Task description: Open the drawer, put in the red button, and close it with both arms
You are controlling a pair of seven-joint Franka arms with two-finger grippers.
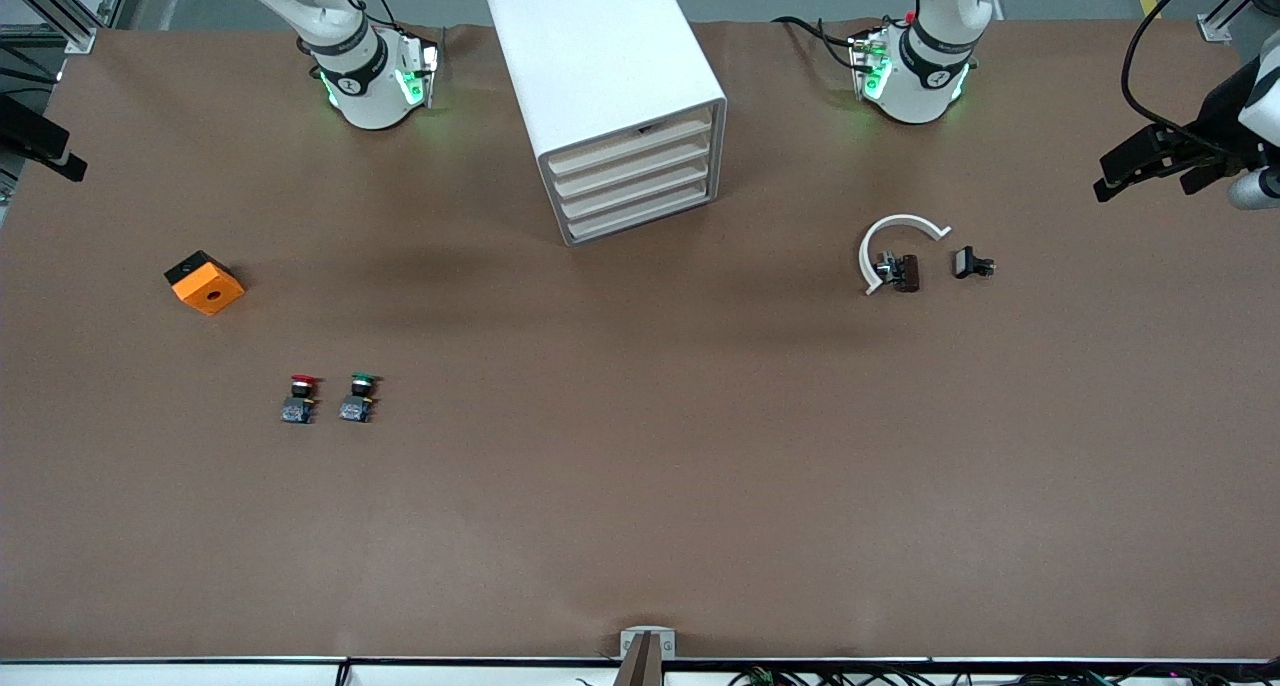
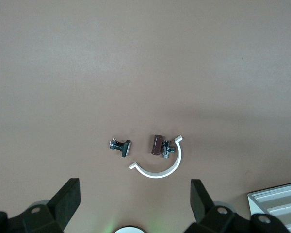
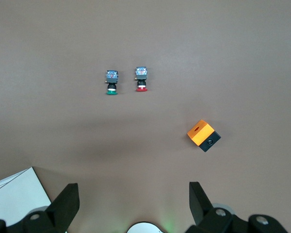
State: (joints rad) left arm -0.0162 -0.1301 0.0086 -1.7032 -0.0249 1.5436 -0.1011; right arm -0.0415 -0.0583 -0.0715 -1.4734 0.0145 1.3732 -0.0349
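Note:
The red button (image 1: 300,398) lies on the brown table toward the right arm's end, nearer the front camera than the white drawer cabinet (image 1: 610,96). All of the cabinet's drawers (image 1: 632,181) are shut. The button also shows in the right wrist view (image 3: 141,79). My right gripper (image 3: 133,194) is open and empty, high over the table toward the right arm's end. My left gripper (image 2: 134,191) is open and empty, high over the table toward the left arm's end. Both grippers show in the front view.
A green button (image 1: 358,397) lies beside the red one. An orange block (image 1: 205,282) lies farther from the camera. Toward the left arm's end lie a white curved piece (image 1: 893,241), a brown part (image 1: 905,272) and a black part (image 1: 970,262).

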